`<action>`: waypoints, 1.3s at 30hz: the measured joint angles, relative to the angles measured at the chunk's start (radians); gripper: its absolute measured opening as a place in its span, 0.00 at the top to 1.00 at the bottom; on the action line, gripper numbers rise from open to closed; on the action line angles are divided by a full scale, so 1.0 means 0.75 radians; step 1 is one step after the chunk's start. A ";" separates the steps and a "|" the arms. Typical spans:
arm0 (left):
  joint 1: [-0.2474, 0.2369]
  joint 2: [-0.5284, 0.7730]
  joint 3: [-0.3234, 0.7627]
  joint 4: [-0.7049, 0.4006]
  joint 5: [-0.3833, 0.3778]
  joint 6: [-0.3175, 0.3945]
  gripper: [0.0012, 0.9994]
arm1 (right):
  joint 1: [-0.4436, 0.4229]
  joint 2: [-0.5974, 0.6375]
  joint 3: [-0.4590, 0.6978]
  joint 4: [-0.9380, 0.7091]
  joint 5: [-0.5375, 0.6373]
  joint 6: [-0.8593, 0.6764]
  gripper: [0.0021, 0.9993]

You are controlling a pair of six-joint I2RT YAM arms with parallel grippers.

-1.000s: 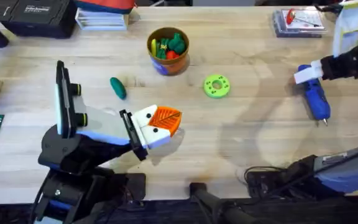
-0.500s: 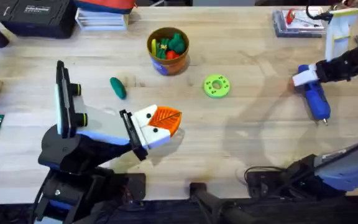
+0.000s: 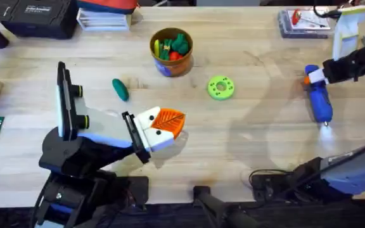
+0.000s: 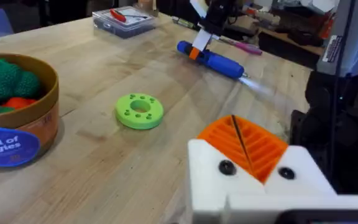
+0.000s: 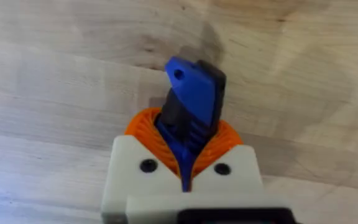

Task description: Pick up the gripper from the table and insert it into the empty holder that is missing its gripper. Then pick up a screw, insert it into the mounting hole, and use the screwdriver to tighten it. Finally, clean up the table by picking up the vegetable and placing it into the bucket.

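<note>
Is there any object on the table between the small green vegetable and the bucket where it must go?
Nothing visible stands in the way. The vegetable lies on bare wood to the lower left of the bucket in the overhead view. The green disc lies on the bucket's other side.

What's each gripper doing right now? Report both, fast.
Left gripper: shut, orange pads together, holding nothing, resting low over the table.
Right gripper: shut on the screwdriver, clamped at its rear end.
</note>
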 joint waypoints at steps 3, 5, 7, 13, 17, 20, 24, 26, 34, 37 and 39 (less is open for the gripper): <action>0.000 0.000 0.000 0.000 0.000 0.000 1.00 | 0.000 -0.131 0.000 -0.001 0.001 0.066 0.98; 0.000 0.000 0.000 0.000 0.000 0.000 1.00 | 0.000 -0.203 0.001 -0.024 0.001 0.096 0.98; 0.000 0.000 0.000 0.000 0.000 0.000 1.00 | 0.000 -0.337 0.003 -0.092 0.001 0.130 0.98; 0.000 0.000 0.000 0.000 0.000 0.000 1.00 | 0.000 -0.589 0.003 -0.101 -0.024 0.206 0.98; 0.000 0.000 0.000 0.000 0.000 0.000 1.00 | 0.000 -0.766 -0.002 -0.125 -0.072 0.239 0.98; 0.000 0.000 0.000 0.000 0.000 0.000 1.00 | 0.000 -0.922 -0.067 -0.130 -0.121 0.260 0.98; 0.000 0.000 0.000 0.000 0.000 0.000 1.00 | 0.001 -1.182 -0.236 -0.126 -0.196 0.324 0.98; 0.000 0.000 0.000 0.000 0.000 0.000 1.00 | 0.010 -1.319 -0.312 -0.101 -0.222 0.363 0.98; 0.000 0.000 0.000 0.000 0.000 0.000 1.00 | 0.119 -1.903 -0.503 0.079 -0.366 0.534 0.98; 0.000 0.000 0.000 0.000 0.000 0.000 1.00 | 0.157 -2.044 -0.549 0.126 -0.406 0.638 0.98; 0.000 0.000 0.000 0.000 0.000 0.000 1.00 | 0.181 -2.106 -0.587 0.163 -0.460 0.696 0.98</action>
